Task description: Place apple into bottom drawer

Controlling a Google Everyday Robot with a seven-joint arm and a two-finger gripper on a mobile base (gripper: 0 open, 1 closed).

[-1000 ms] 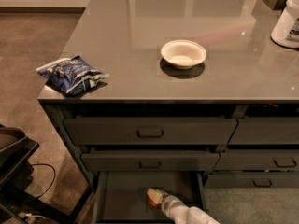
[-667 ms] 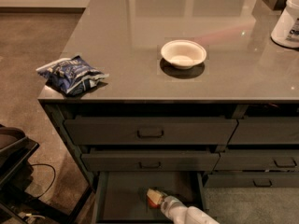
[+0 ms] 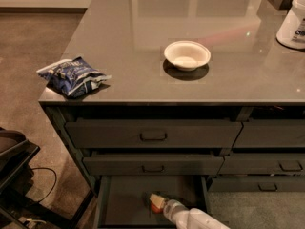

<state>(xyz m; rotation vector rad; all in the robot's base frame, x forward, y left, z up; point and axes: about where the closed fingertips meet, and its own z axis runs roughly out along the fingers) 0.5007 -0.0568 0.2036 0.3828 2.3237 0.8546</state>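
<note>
The bottom drawer (image 3: 126, 199) of the left column is pulled open and shows its flat dark-grey floor. My gripper (image 3: 156, 203) reaches into it from the lower right, at the end of my white arm (image 3: 190, 218). It is opening around the small red-orange apple (image 3: 156, 207), low over the drawer floor near the drawer's middle-right. I cannot tell whether the apple touches the floor.
A white bowl (image 3: 187, 55) sits on the grey countertop (image 3: 143, 37), a blue chip bag (image 3: 72, 76) at its left front corner, a white canister (image 3: 292, 22) at far right. Two handled drawer fronts (image 3: 152, 135) are shut above. Dark equipment (image 3: 14, 175) stands at left.
</note>
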